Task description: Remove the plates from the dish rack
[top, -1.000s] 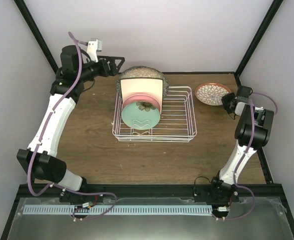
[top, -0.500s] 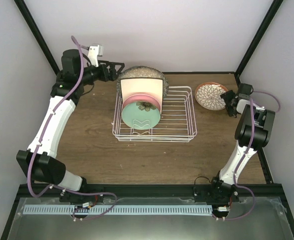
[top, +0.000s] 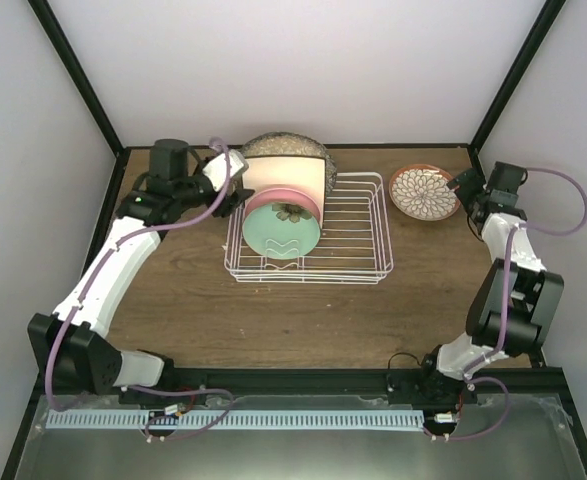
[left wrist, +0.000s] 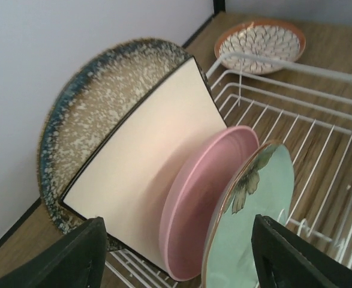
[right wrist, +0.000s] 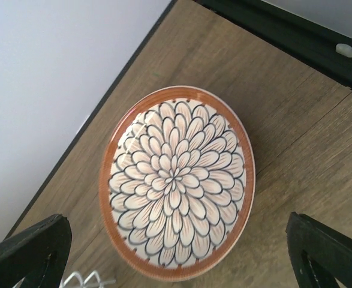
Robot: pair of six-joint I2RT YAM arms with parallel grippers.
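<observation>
The wooden bench (top: pixel 173 300) carries everything. On it, toward the far side, sits the white wire dish rack (top: pixel 358 265). Four plates stand on edge at its left end, packed face to face.

- **Speckled plate:** the big speckled plate (top: pixel 283 145) is at the back.
- **Cream square plate:** the cream square plate (top: pixel 285 178) leans on the speckled one.
- **Pink plate:** the pink plate (top: pixel 273 207) comes next.
- **Mint plate:** the mint-green plate (top: pixel 278 238) is at the front.
- **Small floral plate:** the small floral plate (top: pixel 425 190) is already out, lying flat on the bench right of the rack, near the far corner.

The left claw (top: pixel 235 190) hangs at the rack's left edge with its fingers apart. In its wrist view they flank the pink and mint plates. I cannot tell whether either finger touches a rim.

The right claw (top: pixel 465 185) is spread wide just beside the floral plate and holds nothing.

**Risks from here:**
- With the plates this tight, the left claw may close on two rims at once, or pull one and tip its neighbour.
- A glazed rim could slip out of a thin pinch.
- A plate snagging on the prongs would probably drag the light rack along.
- A stray nudge from the right claw could slide the floral plate toward the bench edge.
</observation>
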